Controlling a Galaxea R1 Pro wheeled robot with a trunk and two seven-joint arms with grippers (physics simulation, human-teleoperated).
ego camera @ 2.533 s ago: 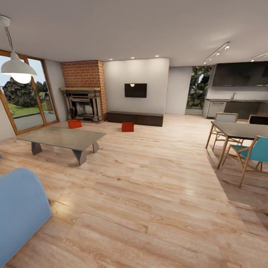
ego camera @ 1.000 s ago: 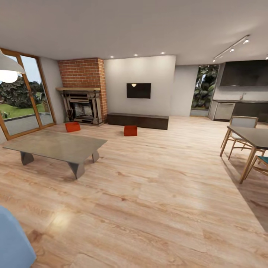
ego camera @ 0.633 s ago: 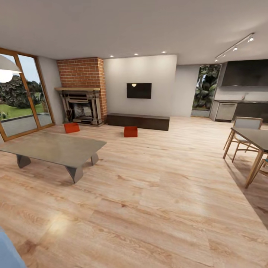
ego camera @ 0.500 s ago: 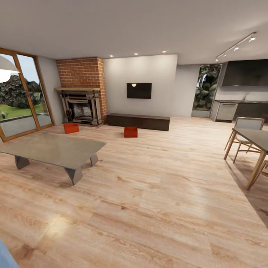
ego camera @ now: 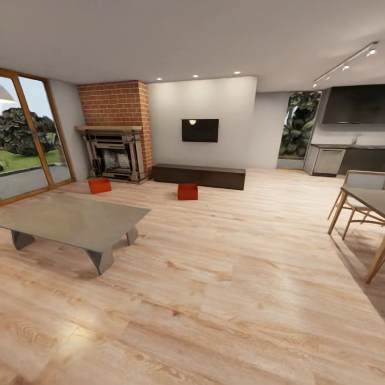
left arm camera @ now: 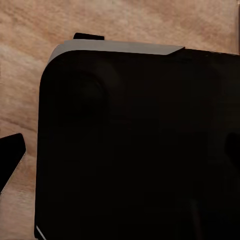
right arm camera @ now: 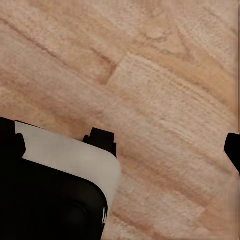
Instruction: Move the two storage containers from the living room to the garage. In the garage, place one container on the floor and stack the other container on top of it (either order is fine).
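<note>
Two storage containers (ego camera: pixel 99 185) (ego camera: pixel 187 191) sit on the wood floor (ego camera: pixel 224 278), one before the brick fireplace (ego camera: pixel 113 131), the other before the low dark cabinet; I cannot tell either claw's state.

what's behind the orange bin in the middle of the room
Behind the middle bin stands a long low dark cabinet against the white wall, with a TV mounted above. The floor strip directly behind the bin is hidden.

Both wrist cameras aimed down past dark rounded robot body (left arm camera: pixel 135 145); hand state unreadable.
</note>
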